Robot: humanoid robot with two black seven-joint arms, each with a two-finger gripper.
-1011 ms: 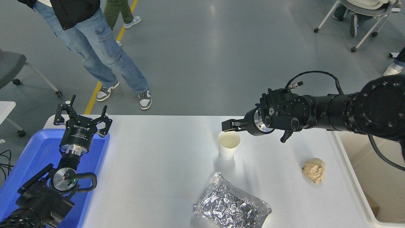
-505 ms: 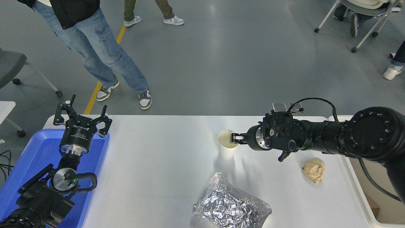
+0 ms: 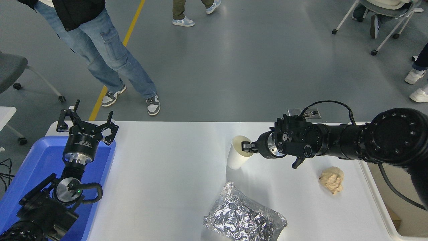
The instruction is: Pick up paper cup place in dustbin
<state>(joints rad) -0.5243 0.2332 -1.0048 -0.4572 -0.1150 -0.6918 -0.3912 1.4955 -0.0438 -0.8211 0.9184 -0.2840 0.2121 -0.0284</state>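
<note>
Lower centre of the frame: a crumpled foil tray (image 3: pixel 245 217) lies on my white table (image 3: pixel 167 174), nearest the camera. Lower left: my left arm is parked over the blue plastic tray (image 3: pixel 30 174), its left gripper (image 3: pixel 87 124) pointing up the frame with the fingers spread wide and nothing between them. Lower right edge: the cream-white dustbin (image 3: pixel 378 197) stands against the table's right side (only its rim and part of one wall show). Right of centre: a crumpled brown paper ball (image 3: pixel 331 179) sits on the table, near the dustbin and well apart from the cup. Centre: my right arm comes in from the right edge, lying almost level across the frame, and my right gripper (image 3: pixel 246 146) has its jaws pinched on the rim of the paper cup (image 3: pixel 238 153), one finger inside the cream mouth. The cup is tilted, its mouth leaning toward my wrist and its base to the lower left; whether the base touches the table I cannot tell. Top of the frame: beyond the table's far edge, a person in blue jeans (image 3: pixel 107 57) stands on the grey floor at the upper left, with office chairs at the upper right.
</note>
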